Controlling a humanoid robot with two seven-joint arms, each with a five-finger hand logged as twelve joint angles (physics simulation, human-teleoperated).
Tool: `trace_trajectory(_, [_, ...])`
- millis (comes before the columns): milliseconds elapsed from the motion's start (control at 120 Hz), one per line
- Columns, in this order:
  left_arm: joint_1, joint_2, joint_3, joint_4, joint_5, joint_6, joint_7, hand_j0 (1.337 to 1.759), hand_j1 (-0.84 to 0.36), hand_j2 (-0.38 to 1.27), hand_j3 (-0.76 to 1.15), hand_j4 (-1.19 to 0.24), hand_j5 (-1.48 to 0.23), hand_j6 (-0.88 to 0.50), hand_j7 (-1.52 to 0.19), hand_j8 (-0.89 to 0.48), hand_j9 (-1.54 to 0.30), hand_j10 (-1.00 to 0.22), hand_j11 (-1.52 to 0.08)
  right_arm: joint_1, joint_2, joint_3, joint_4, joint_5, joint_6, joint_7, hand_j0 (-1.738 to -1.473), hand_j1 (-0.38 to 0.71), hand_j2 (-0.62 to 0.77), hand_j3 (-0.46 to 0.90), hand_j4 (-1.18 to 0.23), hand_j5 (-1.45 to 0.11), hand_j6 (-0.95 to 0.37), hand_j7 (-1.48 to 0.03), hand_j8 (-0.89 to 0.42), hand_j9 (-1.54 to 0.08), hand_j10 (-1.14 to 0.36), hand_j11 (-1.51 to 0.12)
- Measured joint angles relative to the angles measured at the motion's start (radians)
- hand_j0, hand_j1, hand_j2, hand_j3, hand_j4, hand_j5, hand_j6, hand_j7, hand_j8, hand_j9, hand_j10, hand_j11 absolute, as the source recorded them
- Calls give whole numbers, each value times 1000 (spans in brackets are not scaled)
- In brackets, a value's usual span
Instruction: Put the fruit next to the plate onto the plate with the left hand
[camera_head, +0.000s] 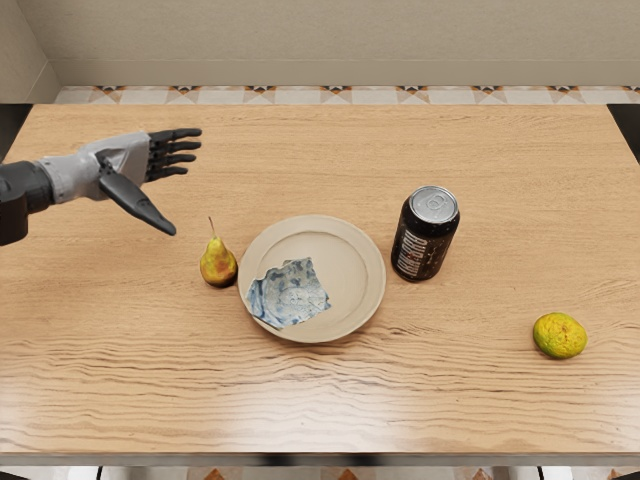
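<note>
Approach step. My left hand (140, 170) hangs over the table (320, 400), fingers spread, thumb angled down, holding nothing. It sits up and to the left of the pear (217, 262). The pear stands upright just beside the plate (362, 265) at its left rim, not yet lifted.

Next I judge: lower over the pear, close round its body, lift, shift right onto the plate.

1 crumpled blue-white scrap (288, 292) occupies the plate's lower left, nearest the pear, so I would set down beyond it. The can (425, 232) and yellow-green fruit (559, 335) lie clear of the route.
</note>
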Motion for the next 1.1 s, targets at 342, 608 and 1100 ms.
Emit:
trace_trajectory(342, [169, -1, -23, -82, 89, 175, -165, 1658, 287, 13, 0, -54, -70, -54, -69, -54, -69, -54, -69, 0, 0, 0, 0, 0, 0, 0, -1658, -329, -3, 0, -17, -22, -16, -22, -16, -22, -17, -22])
trace_trajectory(608, [246, -66, -59, -79, 173, 329, -186, 1658, 201, 28, 0, -126, -162, -126, -162, -126, -162, -126, -162, 1, 0, 0, 0, 0, 0, 0, -1658, -329, -3, 0, -17, -22, -16, -22, -16, -22, -17, -22])
trace_trajectory(1100, [284, -112, -60, -83, 217, 356, -187, 1658, 25, 57, 0, -273, -353, -273, -353, -273, -353, -273, -353, 0, 0, 0, 0, 0, 0, 0, -1658, -329, -3, 0, -17, -22, -16, -22, -16, -22, -16, -22])
